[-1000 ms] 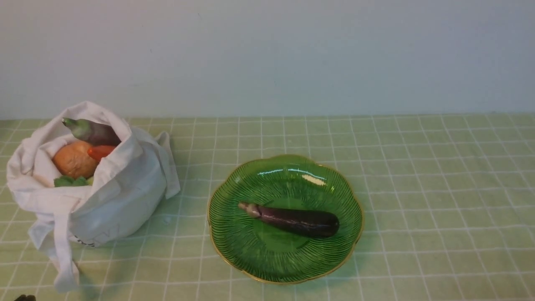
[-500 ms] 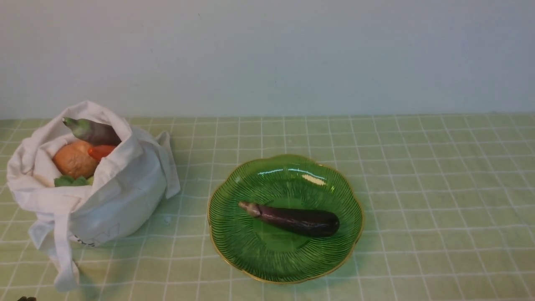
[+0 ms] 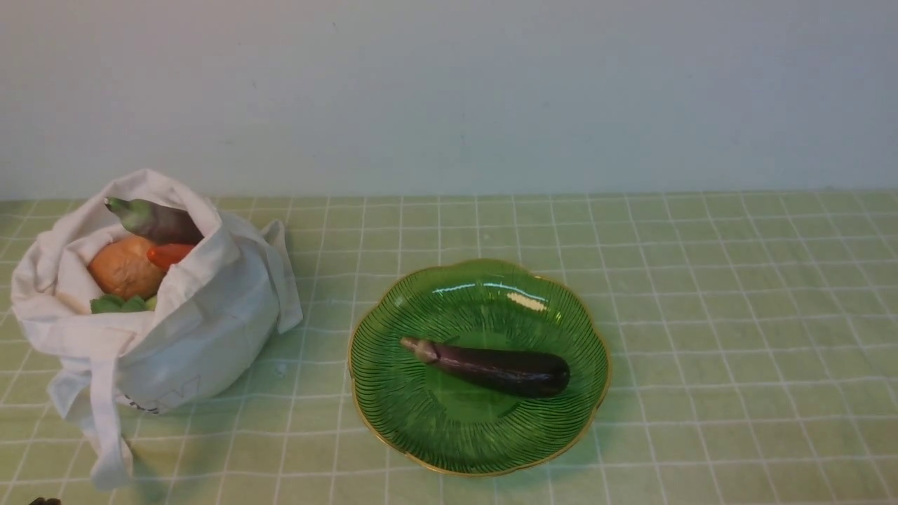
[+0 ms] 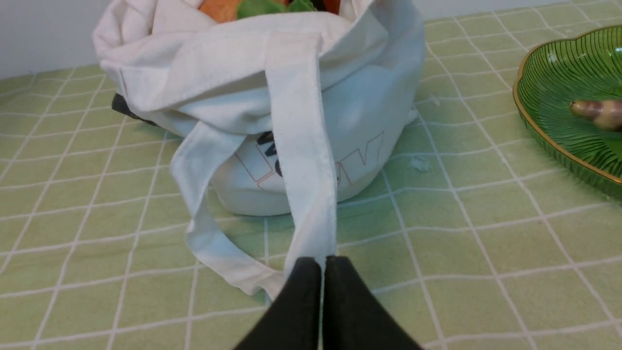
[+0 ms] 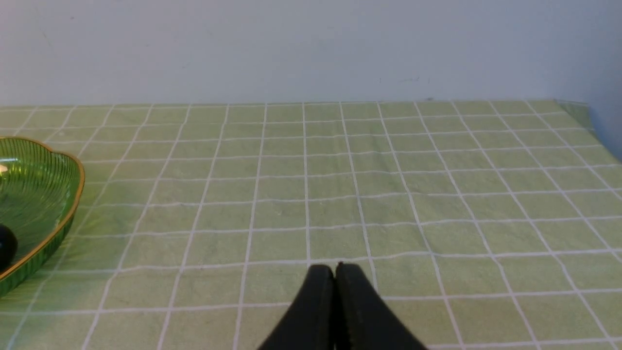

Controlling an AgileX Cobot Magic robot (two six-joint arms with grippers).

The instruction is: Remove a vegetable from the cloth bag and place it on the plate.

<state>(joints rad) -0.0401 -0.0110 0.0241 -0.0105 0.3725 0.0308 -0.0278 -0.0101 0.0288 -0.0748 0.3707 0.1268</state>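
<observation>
Front view: the long, slim, dark purple eggplant with a pale brownish stem end (image 3: 501, 369) lies in the round, ribbed, translucent green glass plate with a scalloped gold rim (image 3: 463, 445), near the middle of the tabletop's visible width (image 3: 736, 337). Stem end points left, toward the bag; blunt end right. The soft white fabric tote bag (image 3: 217, 322) sits at the tabletop's left side, mouth open, well apart from the plate. In its mouth I count a purple eggplant with a green tip (image 3: 158, 219), a round orange-brown vegetable (image 3: 126, 266), a small pointed red-orange piece (image 3: 168, 255) and some green leafy pieces (image 3: 119, 304). A strap hangs down onto the cloth. At the near left corner I can make out only a small dark tip of my left arm.

Left wrist view: my left fingers (image 4: 322, 265) are closed, tips together, nothing between them. They show in front of the tote's hanging strap; whether they touch it I cannot tell. Dark print and thin red outlines show low on the bag. Plate rim and the eggplant's stem end are partly in sight.

Right wrist view: my right fingers (image 5: 340, 272) are closed too, holding nothing, over green checked cloth. Part of the plate shows, with the eggplant's dark blunt end.
</observation>
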